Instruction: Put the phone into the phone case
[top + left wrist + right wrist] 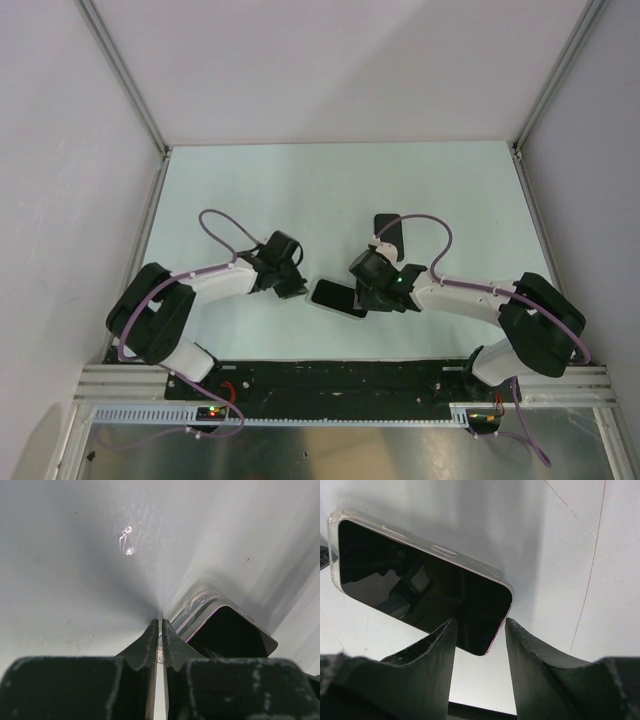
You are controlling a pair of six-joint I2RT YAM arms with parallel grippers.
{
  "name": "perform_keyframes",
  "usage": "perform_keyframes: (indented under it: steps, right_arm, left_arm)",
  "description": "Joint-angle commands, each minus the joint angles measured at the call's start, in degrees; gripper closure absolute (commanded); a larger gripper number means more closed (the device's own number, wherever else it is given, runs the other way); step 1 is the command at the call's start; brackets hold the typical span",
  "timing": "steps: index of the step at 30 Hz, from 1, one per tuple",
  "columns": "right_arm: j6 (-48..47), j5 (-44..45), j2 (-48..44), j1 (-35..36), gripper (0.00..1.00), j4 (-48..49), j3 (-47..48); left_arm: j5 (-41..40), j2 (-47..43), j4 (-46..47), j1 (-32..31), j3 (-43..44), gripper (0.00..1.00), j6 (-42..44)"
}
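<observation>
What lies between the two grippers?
The phone, not yet fully seated in the clear phone case, lies between left gripper and right gripper; the top view shows it.

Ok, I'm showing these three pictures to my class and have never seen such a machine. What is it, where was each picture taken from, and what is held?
Two robot arms are bolted to a pale table. The wide picture looks down from above; the other two come from a camera on each wrist, so the dark wedges at the bottom are that arm's own fingers. Between the arms lies a black phone with a clear case around its edges. The left gripper is closed and seems to pinch the case's rim. The right gripper is open, its fingers either side of the phone's corner, gripping nothing.
</observation>
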Motion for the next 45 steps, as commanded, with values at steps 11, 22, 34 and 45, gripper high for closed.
perform_keyframes:
  steps: [11, 22, 34, 45]
  right_arm:
    - [0.26, 1.17, -0.51, 0.00, 0.50, 1.24, 0.13]
    - [-0.35, 4.04, 3.94, 1.58, 0.48, -1.59, 3.74]
    - [-1.01, 5.87, 8.40, 3.36, 0.46, -3.50, 7.78]
    - [-1.83, 3.46, 10.41, 3.77, 0.47, -2.63, 9.60]
  left_arm:
    - [-0.79, -1.05, -1.23, -3.31, -0.89, 0.89, -2.50]
    - [-0.75, 0.06, -1.04, -4.56, 0.04, 0.89, -2.46]
    - [-0.50, 0.13, -0.72, -5.26, 0.16, 0.89, -2.77]
    - [-0.23, 0.93, -0.23, -6.82, 0.64, 0.89, -3.24]
